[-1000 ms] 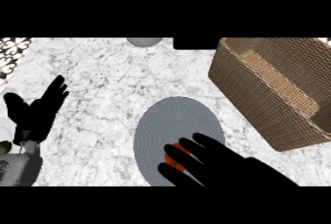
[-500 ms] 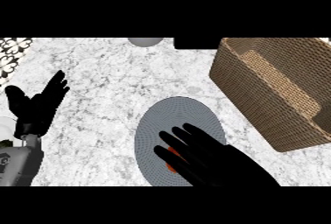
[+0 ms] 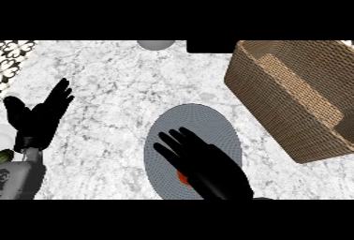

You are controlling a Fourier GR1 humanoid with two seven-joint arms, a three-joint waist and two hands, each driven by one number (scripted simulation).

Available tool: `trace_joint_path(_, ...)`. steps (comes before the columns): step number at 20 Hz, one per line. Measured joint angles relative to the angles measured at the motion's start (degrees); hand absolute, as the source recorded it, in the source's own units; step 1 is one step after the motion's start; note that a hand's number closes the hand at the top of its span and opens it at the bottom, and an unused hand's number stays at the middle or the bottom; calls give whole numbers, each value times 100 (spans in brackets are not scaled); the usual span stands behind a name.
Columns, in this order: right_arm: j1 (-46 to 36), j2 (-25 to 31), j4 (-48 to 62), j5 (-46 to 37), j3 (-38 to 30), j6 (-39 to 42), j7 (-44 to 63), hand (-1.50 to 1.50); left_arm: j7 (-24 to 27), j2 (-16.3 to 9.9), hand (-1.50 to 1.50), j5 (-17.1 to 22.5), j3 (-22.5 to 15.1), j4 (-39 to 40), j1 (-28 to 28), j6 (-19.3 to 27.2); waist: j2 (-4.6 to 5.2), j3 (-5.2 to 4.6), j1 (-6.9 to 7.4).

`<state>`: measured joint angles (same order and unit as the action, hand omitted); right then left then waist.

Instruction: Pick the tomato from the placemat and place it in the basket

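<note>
A grey oval placemat [image 3: 200,122] lies on the marble counter at the middle of the head view. My right hand [image 3: 207,166] hovers over its near half with straight fingers spread. Under that hand only a small red sliver of the tomato [image 3: 181,177] shows; the rest is hidden. The woven basket [image 3: 297,93] stands at the right, its long side angled toward the placemat. My left hand [image 3: 38,119] rests open at the left edge, fingers up, away from the placemat.
A grey round object [image 3: 156,44] and a black block [image 3: 213,46] sit at the counter's far edge. A patterned surface [image 3: 14,56] shows at the far left corner. A greenish object [image 3: 5,156] peeks in beside my left forearm.
My right hand has slid left and lower over the placemat, covering more of the tomato. My left hand has stayed nearly still.
</note>
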<state>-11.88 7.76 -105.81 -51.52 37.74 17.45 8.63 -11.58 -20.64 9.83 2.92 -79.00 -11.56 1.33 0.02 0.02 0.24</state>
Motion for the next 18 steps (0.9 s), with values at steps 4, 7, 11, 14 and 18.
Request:
trace_joint_path(4,-71,-97,599,-287,-45,-114,-213,-150,-22,38,0,-48,100,-12,2,-59,0,-1,-7)
trace_joint_path(7,-56,-102,870,-448,-140,-155,-403,-150,-121,95,0,-138,130,-127,27,-45,-2,-2,-12)
trace_joint_path(11,-12,-102,953,-551,-336,-121,-681,-150,-76,233,0,-243,178,-4,-45,-104,-2,-2,-22)
trace_joint_path(14,0,-193,1023,-621,-416,-72,-819,-150,27,260,0,-294,269,77,-8,-200,-3,-2,-22)
trace_joint_path(18,110,-73,996,-486,-626,70,-1204,-150,-77,252,0,-308,356,-18,-16,-292,-3,-2,-23)
